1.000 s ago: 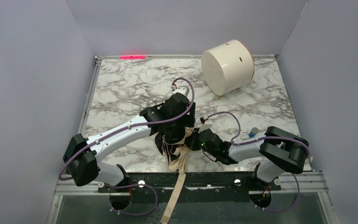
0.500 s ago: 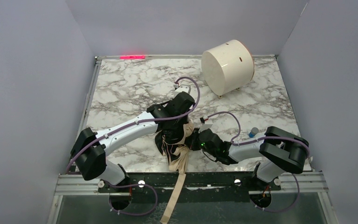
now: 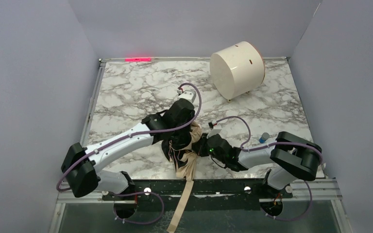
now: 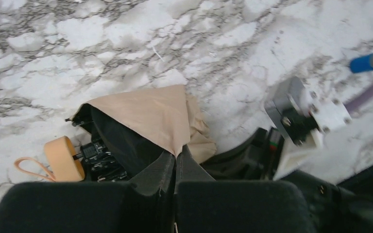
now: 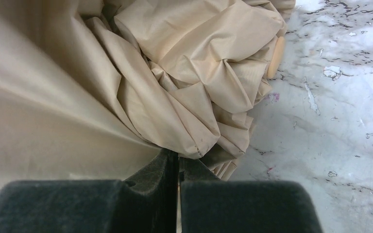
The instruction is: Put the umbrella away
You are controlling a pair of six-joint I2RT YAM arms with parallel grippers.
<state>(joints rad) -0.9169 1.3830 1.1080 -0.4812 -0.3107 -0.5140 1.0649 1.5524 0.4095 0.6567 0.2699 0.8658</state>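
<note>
The umbrella [image 3: 188, 158] lies crumpled near the table's front edge, beige fabric over black ribs. Its long tan strap [image 3: 180, 206] hangs off the front. In the left wrist view my left gripper [image 4: 176, 156] is shut on a pointed corner of the beige fabric [image 4: 145, 114], with the peach handle knob [image 4: 61, 158] and black ribs to the left. From above, the left gripper [image 3: 186, 137] comes down onto the umbrella's far side. My right gripper [image 5: 178, 156] is shut on a fold of the bunched fabric [image 5: 184, 63], and it meets the umbrella from the right [image 3: 202, 145].
A white cylindrical drum [image 3: 237, 69] lies on its side at the back right of the marble table [image 3: 126, 92]. The right arm's wrist and camera mount [image 4: 302, 114] sit close beside the left gripper. Grey walls enclose the left, back and right sides.
The left jaws have closed on the corner of the umbrella's fabric. The left arm's wrist has shifted slightly left and toward the front. The right arm has not moved.
</note>
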